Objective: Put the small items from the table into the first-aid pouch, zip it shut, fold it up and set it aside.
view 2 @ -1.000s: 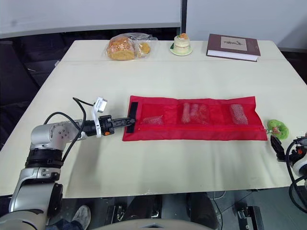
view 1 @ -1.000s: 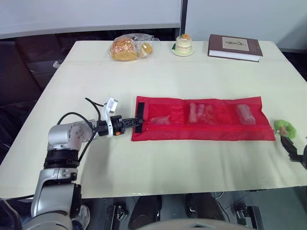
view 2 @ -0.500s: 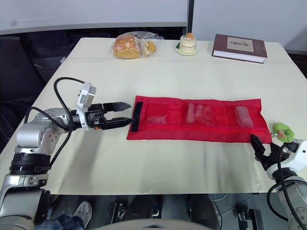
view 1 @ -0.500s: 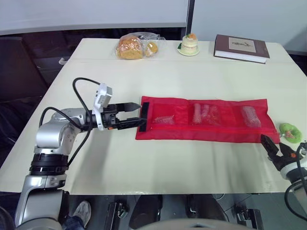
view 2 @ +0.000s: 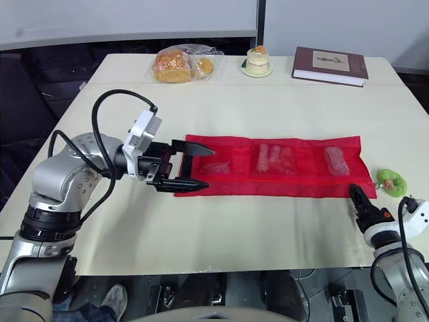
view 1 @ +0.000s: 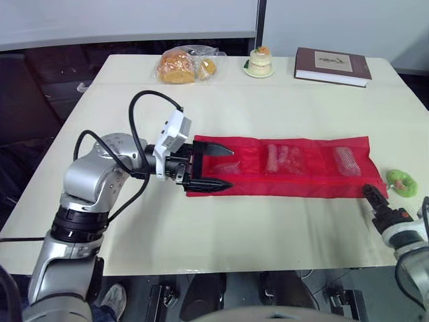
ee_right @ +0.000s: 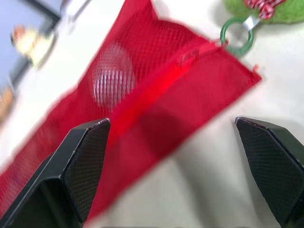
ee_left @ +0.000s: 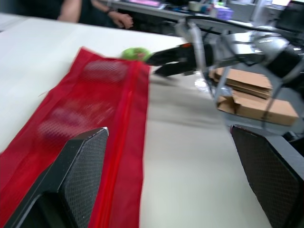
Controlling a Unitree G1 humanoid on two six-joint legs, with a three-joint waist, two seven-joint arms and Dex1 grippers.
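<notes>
The red first-aid pouch (view 1: 295, 176) lies flat and unfolded across the middle of the table, with several small items visible through its mesh pockets (view 1: 280, 158). A green charm (view 1: 401, 181) hangs off its right end on a green ring (ee_right: 236, 36). My left gripper (view 1: 232, 168) is open, its two fingers spread wide over the pouch's left end. My right gripper (view 1: 373, 196) hovers just off the pouch's lower right corner, beside the charm. Its fingers (ee_right: 80, 161) stand wide apart with nothing between them.
At the table's far edge sit a bagged bread (view 1: 181, 66), a small cake on a plate (view 1: 258, 62) and a brown book (view 1: 332, 66). Cardboard boxes (ee_left: 247, 90) lie beyond the table's right side, and a person (ee_left: 95, 12) is there too.
My left gripper has lifted and moved right from the pouch's left edge to above its end and spread wide open. The right gripper has come in closer to the pouch's right corner.
</notes>
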